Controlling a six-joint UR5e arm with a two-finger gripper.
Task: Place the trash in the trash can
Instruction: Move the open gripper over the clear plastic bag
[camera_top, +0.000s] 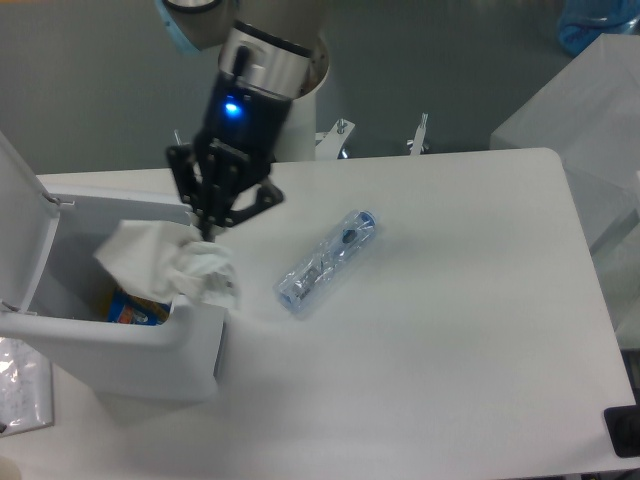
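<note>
1. The black two-finger gripper (212, 232) hung from a grey metal wrist with a lit blue light, its fingers drawn together and pinching the top of the crumpled white paper wrapper (172, 265).
2. The crumpled white paper wrapper dangled directly beneath the gripper, creased and bunched, with one flat flap sticking out to the gripper's left in the picture; small print on it was too blurred to read.
3. The wrapper hung over the right-hand rim of the large white rectangular plastic trash can (120, 340), partly above the opening and partly covering the rim's corner; whether it touched the rim could not be told.
4. The trash can stood below and to the picture-left of the gripper, smooth-walled with rounded corners, its hinged white lid (22, 210) tilted up and open at the far left.
5. Inside the can, below the wrapper, lay a small blue and orange packet (135, 308).
6. The long clear plastic tube-like package (326, 262) lay on the smooth white worktop (450, 340) to the picture-right of the gripper and slightly lower, well apart from it, set diagonally, glossy and crinkled, with dark and blue parts showing through.
</note>
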